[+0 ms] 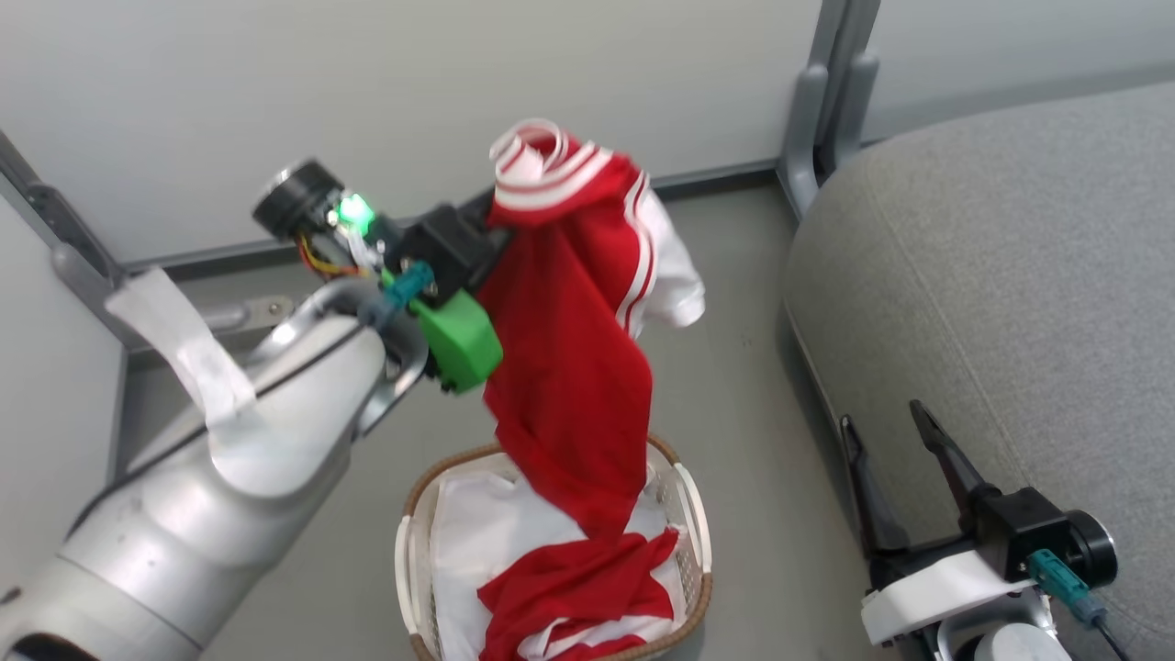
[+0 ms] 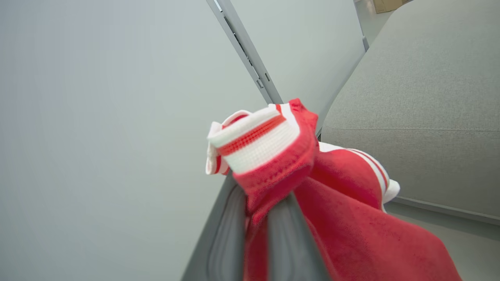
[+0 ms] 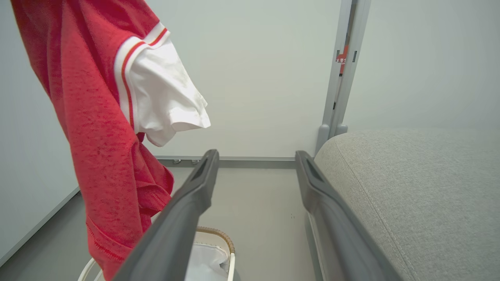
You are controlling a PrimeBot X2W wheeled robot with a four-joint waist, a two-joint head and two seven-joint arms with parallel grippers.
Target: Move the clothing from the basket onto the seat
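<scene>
**Left pincer (image 2: 259, 203) gripped a soft red garment with white stripes (image 1: 569, 349) high over the oval white perforated plastic basket (image 1: 404, 551)**

Both long dark fingers (image 2: 289, 242) of the left pincer were pressed together on a bunch of fabric just under the garment's ribbed white-and-red collar band. The hold was on a fold, not a full handful. From there the garment hung straight down over the basket, one white sleeve jutting out toward the basket's right. Its lower end reached into the basket and met a second red garment with white trim (image 1: 569, 592), heaped on the plain white liner (image 1: 477, 523). Whether the two merely touched or were tangled could not be told.

Right of the basket, the right pincer (image 1: 881, 418) sat low, its fingers spread apart with nothing between them. It was just beside the front edge of the large grey upholstered seat (image 1: 1010, 275), which stood across a strip of bare grey floor (image 1: 734, 367) from the basket.

The main hazard, as I judged it, was a sideways carry begun before the hem cleared the rim. The trailing end could drag the second garment onto the floor, or catch and tip the light basket. A swing might also work the fold out of that narrow pinch. The right pincer stood in the path to the seat and could snag the cloth. A release made too early could leave the garment on the seat's rounded edge, from which it could slide off.
</scene>
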